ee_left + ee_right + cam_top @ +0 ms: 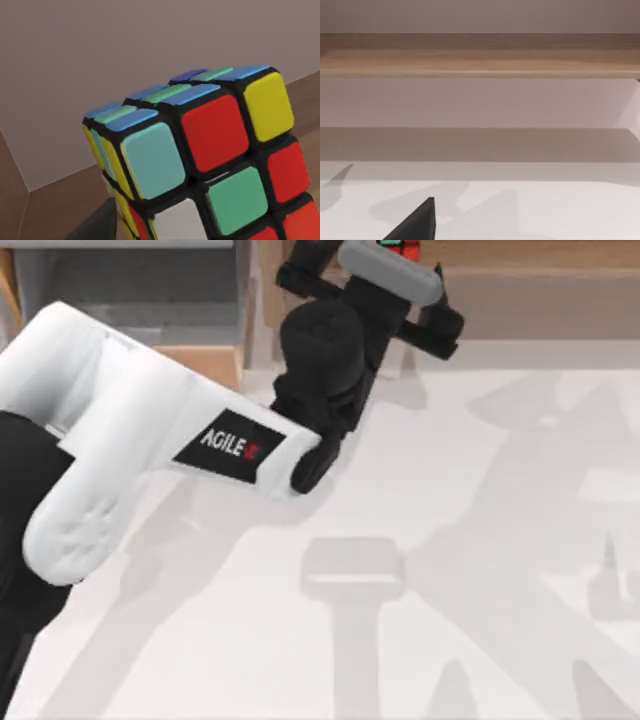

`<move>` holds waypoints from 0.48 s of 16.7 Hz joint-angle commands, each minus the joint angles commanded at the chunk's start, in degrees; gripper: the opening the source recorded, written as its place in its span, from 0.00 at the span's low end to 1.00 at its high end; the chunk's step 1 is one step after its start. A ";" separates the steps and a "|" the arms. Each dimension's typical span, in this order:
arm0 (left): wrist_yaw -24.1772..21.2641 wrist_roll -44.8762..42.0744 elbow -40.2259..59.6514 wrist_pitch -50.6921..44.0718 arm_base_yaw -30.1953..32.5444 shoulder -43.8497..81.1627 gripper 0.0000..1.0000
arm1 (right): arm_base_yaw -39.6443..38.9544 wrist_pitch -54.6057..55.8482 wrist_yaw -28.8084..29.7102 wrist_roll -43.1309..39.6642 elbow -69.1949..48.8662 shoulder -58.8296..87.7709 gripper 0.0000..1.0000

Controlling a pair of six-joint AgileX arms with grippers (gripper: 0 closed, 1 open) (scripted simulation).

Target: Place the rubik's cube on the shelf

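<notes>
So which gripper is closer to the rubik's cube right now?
Left. The left gripper is at the rubik's cube itself, reached out over the shelf at the table's far edge. The right gripper sits back over the table, facing the shelf from a distance.

Bright even light; soft arm shadows across table [500, 540].

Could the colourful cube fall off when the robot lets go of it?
Maybe. The rubik's cube looks level with the shelf in the left wrist view, so it is unlikely to tip or roll when freed. In the top view the left tool hides nearly all of the cube over the shelf, so I cannot tell whether it rests on the wood or near the edge. Pulling back, the tool could also nudge the cube forward.
</notes>
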State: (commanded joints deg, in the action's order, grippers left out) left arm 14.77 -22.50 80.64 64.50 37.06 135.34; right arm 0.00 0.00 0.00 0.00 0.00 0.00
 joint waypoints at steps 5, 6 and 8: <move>-19.17 -14.69 -21.56 7.82 -8.19 -8.61 1.00 | 0.00 0.00 0.00 0.00 0.00 0.00 1.00; -22.97 -17.96 -25.85 9.41 -10.92 -10.34 1.00 | 0.00 0.00 0.00 0.00 0.00 0.00 1.00; -30.29 -24.67 -34.06 12.46 -17.45 -13.72 1.00 | 0.00 0.00 0.00 0.00 0.00 0.00 1.00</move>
State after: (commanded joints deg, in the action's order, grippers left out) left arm -15.52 -47.17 46.57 76.95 19.62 121.62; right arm 0.00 0.00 0.00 0.00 0.00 0.00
